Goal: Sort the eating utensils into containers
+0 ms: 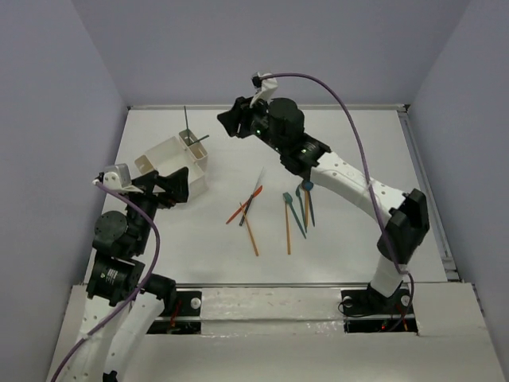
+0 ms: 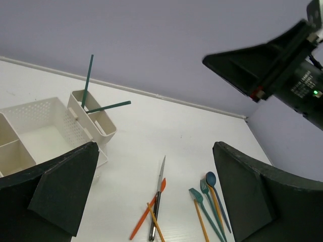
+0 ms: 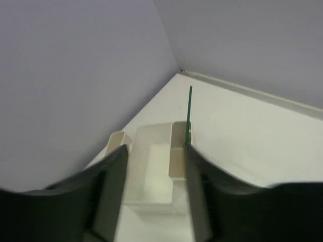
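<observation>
The white container (image 1: pixel 163 157) sits at the far left of the table, and it also shows in the left wrist view (image 2: pixel 48 126). Two teal sticks (image 1: pixel 191 135) stand in its small end compartment (image 2: pixel 96 113). My right gripper (image 1: pixel 227 122) hovers open just right of that compartment, empty (image 3: pixel 155 151), with one teal stick (image 3: pixel 189 111) rising past its right finger. More utensils lie mid-table: a dark knife (image 2: pixel 159 194) crossing orange-red sticks (image 1: pixel 242 211), a teal fork (image 2: pixel 199 197) and a teal spoon (image 2: pixel 211 179). My left gripper (image 1: pixel 165 187) is open and empty beside the container's near side (image 2: pixel 155 151).
The back wall and left wall meet close behind the container. A raised rail runs along the table's right edge (image 1: pixel 425 183). My right arm (image 1: pixel 358 187) stretches diagonally across the table above the teal utensils.
</observation>
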{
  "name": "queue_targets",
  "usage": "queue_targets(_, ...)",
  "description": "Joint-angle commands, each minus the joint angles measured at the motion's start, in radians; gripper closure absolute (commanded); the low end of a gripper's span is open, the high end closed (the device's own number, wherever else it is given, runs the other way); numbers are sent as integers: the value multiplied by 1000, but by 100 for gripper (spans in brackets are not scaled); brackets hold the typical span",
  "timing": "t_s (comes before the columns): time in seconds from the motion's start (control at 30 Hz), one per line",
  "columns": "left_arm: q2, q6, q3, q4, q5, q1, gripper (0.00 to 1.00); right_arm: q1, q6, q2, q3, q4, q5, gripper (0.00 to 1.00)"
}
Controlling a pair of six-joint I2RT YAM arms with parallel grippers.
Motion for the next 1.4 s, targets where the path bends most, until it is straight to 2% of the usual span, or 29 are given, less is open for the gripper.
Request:
queue_targets(0.0, 39, -11, 4, 20, 26, 4, 1, 22, 54, -158, -231, -294, 10, 61)
queue_targets(0.07, 97, -54, 30, -40, 83, 4, 4, 22, 83, -248, -431, -311, 62, 61)
queue_targets(0.1, 113, -77, 28, -57, 124, 4, 7, 22, 103, -297, -496, -326, 115, 65)
queue_targets(0.17, 139, -169, -19, -53, 236, 4, 12, 22, 141, -451, -651, -369, 155, 66)
queue_targets(0.27, 159, -302, -97, 24, 373, 4, 21, 22, 163, -584, -722, -458, 186, 63)
queue_targets(0.3, 169, -340, -170, 62, 393, -8, 24, 22, 163, -608, -748, -516, 206, 60)
queue_targets(0.33, 179, -374, -203, 88, 393, -60, 29, 22, 169, -626, -757, -547, 218, 59)
queue_targets(0.4, 225, -442, -265, 155, 312, -163, 30, 22, 172, -672, -791, -613, 243, 58)
queue_targets(0.43, 246, -454, -271, 165, 196, -289, 30, 22, 178, -689, -803, -624, 249, 57)
queue_targets(0.5, 344, -476, -265, 179, 34, -417, 31, 22, 183, -750, -845, -642, 263, 57)
queue_targets(0.67, 619, -491, -243, 242, -39, -482, 38, -1, 180, -871, -908, -647, 246, 58)
queue_targets(0.73, 720, -499, -226, 251, -88, -511, 46, -1, 178, -911, -932, -645, 239, 58)
queue_targets(0.8, 772, -502, -196, 247, -131, -550, 51, -10, 178, -936, -948, -645, 223, 58)
queue_targets(0.87, 832, -511, -173, 233, -188, -562, 52, -10, 178, -951, -971, -631, 197, 58)
queue_targets(1.0, 897, -514, -139, 210, -277, -587, 54, -10, 180, -976, -1009, -601, 137, 59)
queue_targets(1.37, 1044, -499, -55, 144, -368, -625, 63, -10, 181, -988, -1049, -552, 97, 59)
